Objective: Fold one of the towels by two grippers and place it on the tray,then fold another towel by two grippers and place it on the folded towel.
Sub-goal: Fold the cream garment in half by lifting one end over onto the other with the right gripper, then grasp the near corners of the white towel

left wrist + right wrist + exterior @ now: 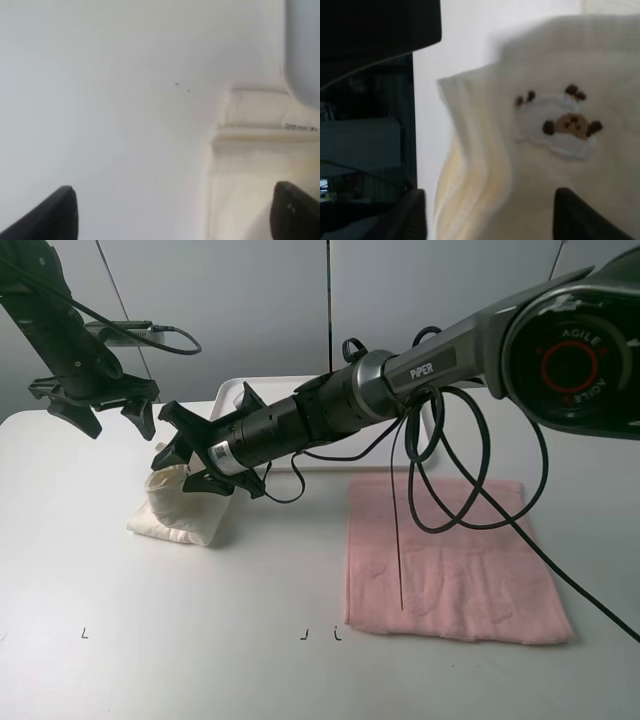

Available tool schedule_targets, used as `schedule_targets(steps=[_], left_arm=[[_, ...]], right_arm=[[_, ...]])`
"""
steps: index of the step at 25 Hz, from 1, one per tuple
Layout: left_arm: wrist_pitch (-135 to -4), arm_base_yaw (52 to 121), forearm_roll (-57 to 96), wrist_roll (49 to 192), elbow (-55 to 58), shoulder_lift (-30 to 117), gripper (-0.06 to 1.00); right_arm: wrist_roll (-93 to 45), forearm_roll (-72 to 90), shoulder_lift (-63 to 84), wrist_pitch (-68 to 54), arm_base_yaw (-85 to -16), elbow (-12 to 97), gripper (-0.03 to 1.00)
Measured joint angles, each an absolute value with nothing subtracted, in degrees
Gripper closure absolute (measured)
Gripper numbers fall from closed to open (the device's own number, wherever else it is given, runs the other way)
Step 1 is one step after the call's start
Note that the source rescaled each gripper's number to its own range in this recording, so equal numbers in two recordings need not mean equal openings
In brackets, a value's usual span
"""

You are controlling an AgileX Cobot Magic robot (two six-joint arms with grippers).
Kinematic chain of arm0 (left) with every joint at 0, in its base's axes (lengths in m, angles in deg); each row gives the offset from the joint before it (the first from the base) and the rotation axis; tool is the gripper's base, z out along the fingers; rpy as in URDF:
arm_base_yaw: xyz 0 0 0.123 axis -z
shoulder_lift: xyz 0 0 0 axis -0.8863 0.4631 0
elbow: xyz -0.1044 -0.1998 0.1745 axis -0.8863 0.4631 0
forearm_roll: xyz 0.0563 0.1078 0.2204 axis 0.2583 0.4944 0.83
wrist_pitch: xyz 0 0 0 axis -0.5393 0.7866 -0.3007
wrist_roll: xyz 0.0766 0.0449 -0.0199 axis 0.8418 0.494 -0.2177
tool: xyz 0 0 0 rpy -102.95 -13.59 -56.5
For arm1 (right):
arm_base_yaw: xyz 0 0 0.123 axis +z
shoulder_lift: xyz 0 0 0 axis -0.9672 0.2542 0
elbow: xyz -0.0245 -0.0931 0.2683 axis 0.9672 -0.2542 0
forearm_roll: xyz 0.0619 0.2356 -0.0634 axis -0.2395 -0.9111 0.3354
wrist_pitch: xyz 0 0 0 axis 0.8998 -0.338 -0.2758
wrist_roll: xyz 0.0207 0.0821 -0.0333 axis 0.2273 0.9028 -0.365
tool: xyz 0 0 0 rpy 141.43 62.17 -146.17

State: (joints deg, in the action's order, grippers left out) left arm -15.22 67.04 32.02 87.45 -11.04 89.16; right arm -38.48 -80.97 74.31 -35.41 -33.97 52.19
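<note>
A folded cream towel (pixel 185 518) lies on the white table at the left, its far side pulled up off the surface. My right gripper (pixel 180 468) reaches across the middle and is half open at that raised part; the right wrist view shows the towel (pixel 560 65), with a small embroidered animal patch (pixel 560 125), bulging between the fingers (pixel 415 215). My left gripper (pixel 118 418) hangs open and empty above the table, back-left of the cream towel. The left wrist view shows the towel (pixel 260 150) beside one finger. A pink towel (pixel 450 560) lies flat at the right.
A white tray (pixel 235 395) stands at the back centre, partly hidden behind the right arm; its corner shows in the left wrist view (pixel 305 50). Black cables (pixel 470 470) hang from the right arm over the pink towel. Small marks sit near the table's front edge.
</note>
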Motion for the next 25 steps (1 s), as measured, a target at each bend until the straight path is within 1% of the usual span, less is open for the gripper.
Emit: schedule_targets(steps=[2,4,7,15,20,25], left_arm=[[-14.8,67.0,32.0,87.7,-11.5,89.2,-0.04],[-14.6,66.7,32.0,87.9,-11.6,89.2,-0.04],[-14.5,65.9,31.2,88.5,-11.6,89.2,-0.04],[-13.7,64.8,29.1,90.4,-11.6,89.3,-0.04],[-12.9,64.8,28.0,90.6,-11.6,91.1,-0.04],[-12.8,64.8,28.0,90.6,-11.7,91.6,-0.04]], right_arm=[[-39.9,-82.1,74.3,-35.4,-33.4,52.2,0.27],[-41.0,-82.2,74.3,-35.4,-32.8,52.2,0.25],[-41.2,-81.6,74.3,-35.7,-33.2,52.2,0.25],[-38.8,-75.4,74.3,-38.3,-38.5,52.2,0.25],[-34.1,-64.9,74.4,-36.5,-38.6,52.2,0.25],[-32.9,-62.3,74.9,-35.0,-38.6,52.2,0.25]])
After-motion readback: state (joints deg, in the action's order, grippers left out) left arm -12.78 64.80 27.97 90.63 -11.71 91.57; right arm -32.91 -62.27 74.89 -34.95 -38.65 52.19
